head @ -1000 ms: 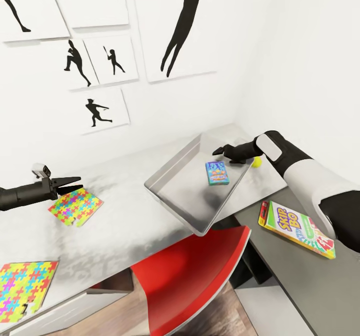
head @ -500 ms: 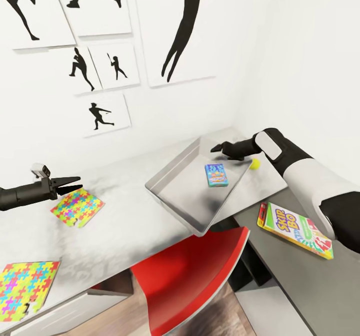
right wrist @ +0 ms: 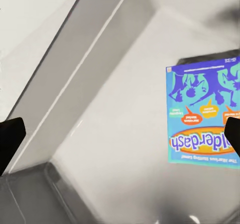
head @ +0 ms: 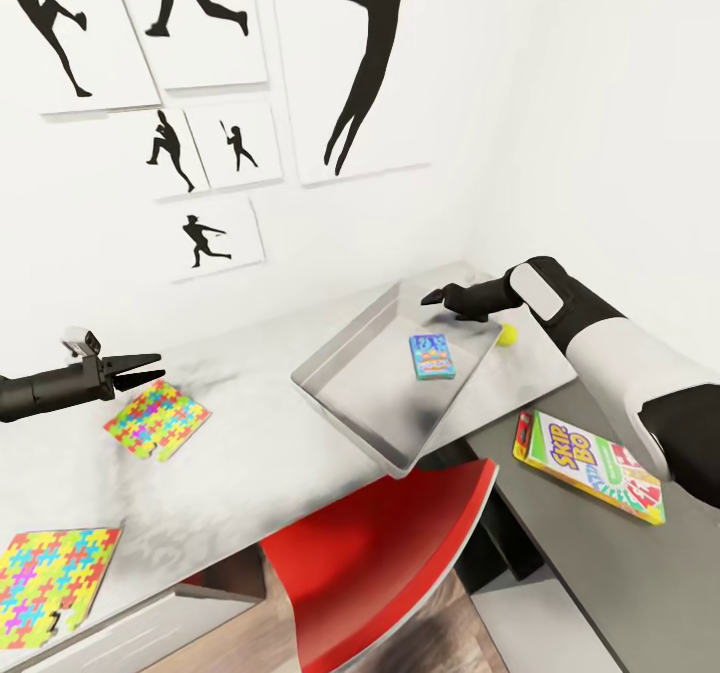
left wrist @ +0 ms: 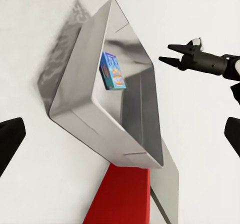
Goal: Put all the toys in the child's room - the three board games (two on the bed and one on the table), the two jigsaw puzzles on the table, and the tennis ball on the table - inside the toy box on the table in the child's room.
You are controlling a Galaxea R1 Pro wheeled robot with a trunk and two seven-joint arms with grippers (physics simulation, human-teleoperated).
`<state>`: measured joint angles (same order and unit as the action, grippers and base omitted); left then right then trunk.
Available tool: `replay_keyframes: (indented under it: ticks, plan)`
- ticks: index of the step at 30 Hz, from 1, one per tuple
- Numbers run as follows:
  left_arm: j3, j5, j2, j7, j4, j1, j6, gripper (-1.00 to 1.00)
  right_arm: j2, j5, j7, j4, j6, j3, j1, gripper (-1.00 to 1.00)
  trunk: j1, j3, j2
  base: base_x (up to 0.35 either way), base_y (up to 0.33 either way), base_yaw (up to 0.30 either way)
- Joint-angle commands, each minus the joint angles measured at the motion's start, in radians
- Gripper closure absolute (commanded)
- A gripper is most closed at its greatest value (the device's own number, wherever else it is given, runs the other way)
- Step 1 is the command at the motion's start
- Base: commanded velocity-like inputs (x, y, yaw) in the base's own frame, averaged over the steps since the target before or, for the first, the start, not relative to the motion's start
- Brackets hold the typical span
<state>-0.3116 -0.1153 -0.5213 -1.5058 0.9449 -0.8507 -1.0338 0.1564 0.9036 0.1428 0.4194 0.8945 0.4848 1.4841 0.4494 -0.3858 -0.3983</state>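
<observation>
Blue board-game box lies inside grey metal toy box; empty, parted right gripper probably takes yellow tennis ball next.

Near jigsaw puzzle cut by edge; tennis ball seemingly part-hidden.

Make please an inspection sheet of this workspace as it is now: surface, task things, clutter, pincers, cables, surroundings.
Surface: pale grey table, darker side desk.
Task things: metal toy box holding one blue board game; Skip-Bo game on the side desk; tennis ball beside the box; two jigsaw puzzles on the table.
Clutter: nothing seen.
Pincers: left pincer open above the farther puzzle's edge; right pincer open over the box, empty.
Cables: nothing seen.
Surroundings: red chair, silhouette posters.
</observation>
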Motion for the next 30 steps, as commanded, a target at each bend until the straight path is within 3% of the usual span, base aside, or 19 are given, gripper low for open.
replay_keyframes:
  ticks: [1,30]
  plan:
    - [0.0,0.0,0.0,-0.004,0.0,-0.001,-0.011,-1.0,0.001,-0.009,0.011,0.0,0.001,0.005,0.001,-1.0,0.001,0.0,-0.002,0.0,0.0,0.0]
    - [0.002,0.0,0.0,-0.004,0.0,-0.001,-0.009,-1.0,0.0,-0.011,0.009,0.0,-0.005,0.005,-0.001,-1.0,0.001,0.048,-0.002,-0.05,0.0,0.0]
